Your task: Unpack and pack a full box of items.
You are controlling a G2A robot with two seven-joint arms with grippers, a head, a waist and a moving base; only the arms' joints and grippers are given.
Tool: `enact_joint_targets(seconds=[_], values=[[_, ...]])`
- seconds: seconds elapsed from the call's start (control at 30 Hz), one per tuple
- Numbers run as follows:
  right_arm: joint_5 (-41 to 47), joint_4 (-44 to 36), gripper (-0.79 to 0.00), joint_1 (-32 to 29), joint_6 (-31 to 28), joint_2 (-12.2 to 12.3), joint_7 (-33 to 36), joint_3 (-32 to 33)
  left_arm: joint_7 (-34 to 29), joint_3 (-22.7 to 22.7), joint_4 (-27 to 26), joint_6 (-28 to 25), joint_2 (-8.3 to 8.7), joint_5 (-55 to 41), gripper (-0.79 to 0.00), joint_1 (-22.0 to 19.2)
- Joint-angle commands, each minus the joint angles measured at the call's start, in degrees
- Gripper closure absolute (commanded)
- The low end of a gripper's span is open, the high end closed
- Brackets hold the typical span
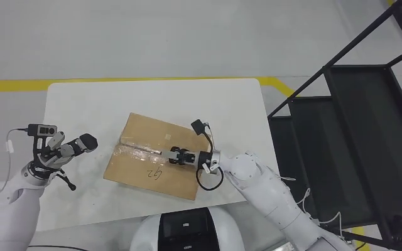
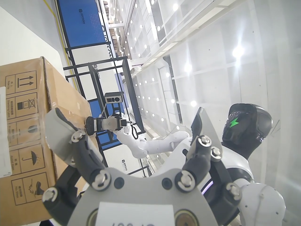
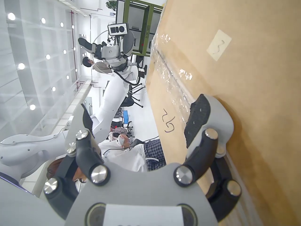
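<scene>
A closed brown cardboard box (image 1: 151, 141) is seen on the white table (image 1: 157, 97), set at about its middle and turned askew to the table's edges. Its top flaps are held shut by a strip of clear, glossy tape (image 3: 170, 82) laid along the centre seam. A dark handwritten mark (image 3: 168, 123) is found on the flap nearer the robot, and a small pale label (image 3: 218, 44) is stuck on the farther flap. On one side wall a column of printed handling symbols (image 2: 22, 118) is shown. The right gripper (image 1: 171, 154) is held low over the box top at the tape, with its fingers spread wide; one padded finger (image 3: 200, 116) is laid close along the cardboard, though contact cannot be made out, and the other is raised clear of it. The left gripper (image 1: 86, 143) is held over the table's left part, well apart from the box, with its fingers likewise spread and nothing between them
</scene>
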Motion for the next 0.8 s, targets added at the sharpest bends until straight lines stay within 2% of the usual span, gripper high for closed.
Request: enact_joint_targets(seconds=[0.0,0.13,0.27,0.4,0.5,0.6,0.77], values=[[1.4,-1.52,-0.785,-0.3,-2.29,0.1,0.12,0.62,-0.16,-0.1,-0.02,0.17,-0.13,0.07,-0.785,-0.03],[3.26,-6.63,-0.785,-2.68,-7.01,1.05,1.47,4.77,-0.29,-0.31,0.21,0.3,-0.4,0.42,-0.785,-0.28],[1.39,-12.83,-0.785,-8.58,-10.57,2.82,1.15,13.45,0.1,-0.21,0.45,-0.09,-0.79,-0.03,-0.785,-0.94],[-0.02,-16.89,-0.785,-16.39,-14.53,4.25,-3.31,24.38,0.61,0.53,0.27,-0.6,-1.23,0.48,-0.785,-1.53],[0.37,-18.11,-0.785,-21.08,-18.69,4.68,-7.64,29.81,1.31,1.19,0.42,-1.3,-1.55,1.31,-0.785,-2.01],[0.04,-18.17,-0.785,-23.72,-20.07,4.82,-10.0,31.89,2.1,1.7,0.76,-2.02,-1.82,2.02,-0.785,-2.47],[0.69,-18.14,-0.784,-24.05,-20.46,4.85,-10.19,31.98,3.3,2.03,0.64,-2.2,-2.03,2.75,-0.784,-2.87]])
